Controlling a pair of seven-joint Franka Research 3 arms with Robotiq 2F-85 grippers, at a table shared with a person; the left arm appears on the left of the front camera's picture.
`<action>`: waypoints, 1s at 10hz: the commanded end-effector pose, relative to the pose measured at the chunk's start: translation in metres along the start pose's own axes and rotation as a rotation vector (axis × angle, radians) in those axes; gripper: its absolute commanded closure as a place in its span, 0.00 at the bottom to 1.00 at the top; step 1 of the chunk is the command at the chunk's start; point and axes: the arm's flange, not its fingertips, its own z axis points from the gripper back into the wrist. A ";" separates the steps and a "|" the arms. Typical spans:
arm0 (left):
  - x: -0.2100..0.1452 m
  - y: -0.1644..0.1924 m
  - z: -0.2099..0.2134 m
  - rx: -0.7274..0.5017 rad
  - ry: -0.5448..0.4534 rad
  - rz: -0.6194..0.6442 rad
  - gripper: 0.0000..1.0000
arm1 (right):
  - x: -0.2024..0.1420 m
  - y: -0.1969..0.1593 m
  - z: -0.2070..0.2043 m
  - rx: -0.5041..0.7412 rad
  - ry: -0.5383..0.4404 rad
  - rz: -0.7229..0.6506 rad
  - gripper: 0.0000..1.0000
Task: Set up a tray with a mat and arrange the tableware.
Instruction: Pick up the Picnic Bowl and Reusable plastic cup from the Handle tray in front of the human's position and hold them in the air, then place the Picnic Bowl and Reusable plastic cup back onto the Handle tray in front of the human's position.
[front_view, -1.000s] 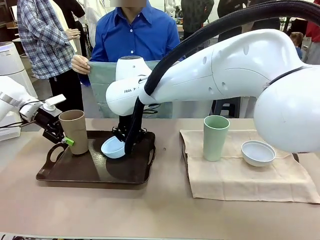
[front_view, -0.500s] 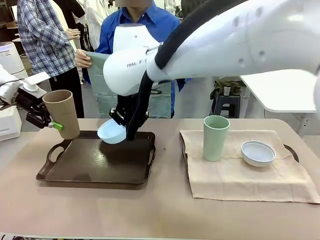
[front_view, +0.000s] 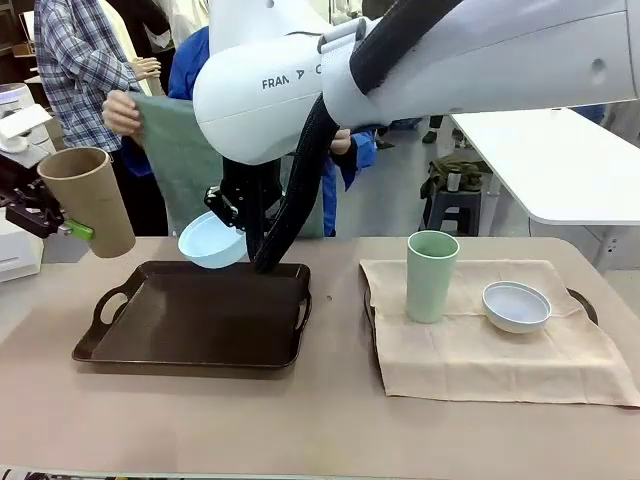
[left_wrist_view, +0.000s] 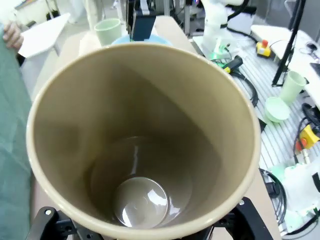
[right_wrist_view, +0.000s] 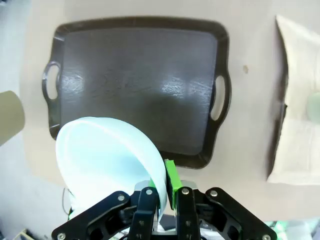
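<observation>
My left gripper (front_view: 78, 229) is shut on the tan cup (front_view: 91, 200) and holds it tilted in the air, left of the dark brown tray (front_view: 150, 340). The cup's open mouth (left_wrist_view: 145, 130) faces the left wrist camera. My right gripper (front_view: 243, 228) is shut on the rim of the light blue bowl (front_view: 210, 243), which hangs above the tray's far edge. From the right wrist, the bowl (right_wrist_view: 107, 160) sits between the fingers over the bare tray (right_wrist_view: 135, 80). A person behind holds up a green mat (front_view: 180, 160). A pale green cup (front_view: 431, 275) and a white bowl (front_view: 516, 305) stand on a beige mat (front_view: 480, 355).
The beige mat covers a second tray at the right, whose handle (front_view: 586, 303) peeks out. My right arm's large white links (front_view: 400, 70) span the upper picture. A white table (front_view: 560, 160) and a stool stand behind, and another person stands at the far left.
Both grippers have risen, lifting the tan cup and the blue bowl off the dark tray, which is now bare. The person has raised the green mat higher and to the left.
</observation>
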 end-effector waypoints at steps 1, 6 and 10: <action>0.007 -0.014 0.002 0.012 -0.012 -0.008 1.00 | 0.000 -0.016 -0.012 0.008 -0.029 -0.041 0.96; 0.007 -0.007 0.006 0.011 -0.002 -0.011 1.00 | 0.000 -0.003 -0.001 0.001 -0.002 -0.010 0.96; 0.007 -0.007 0.006 0.011 -0.002 -0.011 1.00 | 0.000 -0.003 -0.001 0.001 -0.002 -0.010 0.96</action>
